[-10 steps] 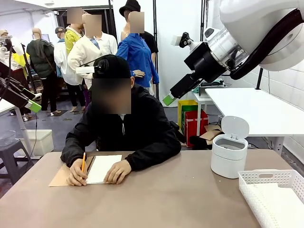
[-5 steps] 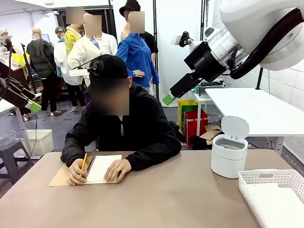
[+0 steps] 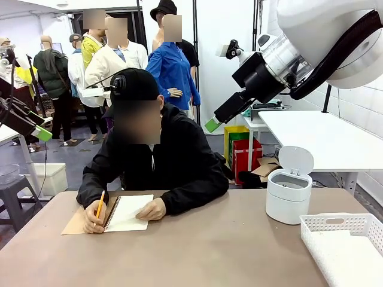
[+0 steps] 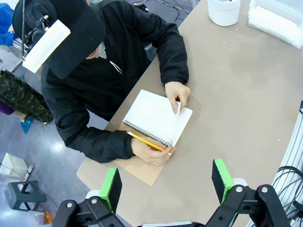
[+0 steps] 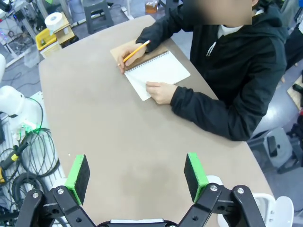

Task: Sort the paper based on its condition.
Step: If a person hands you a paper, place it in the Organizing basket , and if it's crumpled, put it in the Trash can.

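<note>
Front view: a person sits at the far side of the counter (image 3: pixel 197 245), writing in a spiral notebook (image 3: pixel 127 212) at the far left with a yellow pencil (image 3: pixel 99 204) in one hand (image 3: pixel 94 220), while the other hand (image 3: pixel 152 210) rests on the page edge. The paper of the task is, as far as can be judged, the top white page (image 4: pixel 156 116) still bound in that notebook; in the left wrist view its corner is lifted slightly under the person's fingers. No loose sheet or crumpled wad lies on the counter yet.

The right pincer (image 3: pixel 222 116) hangs high above the far right of the counter, jaws spread wide and holding nothing; its own view (image 5: pixel 136 176) confirms the gap. The left pincer (image 4: pixel 166 183) is likewise wide open and empty, looking down on the notebook from above.

A white lidded bin (image 3: pixel 289 191) stands at the right, with a white basket (image 3: pixel 344 242) near right.

A flat sheet should be light, limp and slippery against the counter, so best pinched by a raised edge or corner. A wad would be light, springy and easily gripped across its bulk.
</note>
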You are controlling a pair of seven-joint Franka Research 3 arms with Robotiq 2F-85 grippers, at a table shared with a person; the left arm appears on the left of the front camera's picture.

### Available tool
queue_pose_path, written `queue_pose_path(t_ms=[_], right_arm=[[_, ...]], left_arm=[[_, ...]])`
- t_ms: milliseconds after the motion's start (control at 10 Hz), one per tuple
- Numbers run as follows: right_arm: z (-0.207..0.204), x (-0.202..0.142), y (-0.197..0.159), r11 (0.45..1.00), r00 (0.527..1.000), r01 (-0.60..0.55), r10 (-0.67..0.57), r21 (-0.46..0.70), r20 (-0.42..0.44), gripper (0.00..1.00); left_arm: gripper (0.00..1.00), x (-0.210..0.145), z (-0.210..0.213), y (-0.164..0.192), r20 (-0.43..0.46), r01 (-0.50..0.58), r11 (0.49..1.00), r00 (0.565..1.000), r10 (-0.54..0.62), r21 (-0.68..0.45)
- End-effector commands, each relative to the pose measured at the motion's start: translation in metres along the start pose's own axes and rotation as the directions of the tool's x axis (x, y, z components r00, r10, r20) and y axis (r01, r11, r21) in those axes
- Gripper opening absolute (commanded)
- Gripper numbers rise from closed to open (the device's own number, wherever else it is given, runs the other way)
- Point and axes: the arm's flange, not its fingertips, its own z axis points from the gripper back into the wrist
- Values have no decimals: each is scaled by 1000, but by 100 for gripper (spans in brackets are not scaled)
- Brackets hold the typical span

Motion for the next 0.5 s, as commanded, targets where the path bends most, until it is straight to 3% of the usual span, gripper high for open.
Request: queue_pose_path(t_ms=[0, 400], right_arm=[[-1, -1, 0, 1000, 1000, -7, 7, -5, -8, 100], [-1, -1, 0, 1000, 1000, -7, 7, -5, -8, 100]], left_arm=[[100, -1, 1, 1, 8, -2, 1000, 1000, 2, -7], [100, -1, 1, 1, 8, -2, 1000, 1000, 2, -7]])
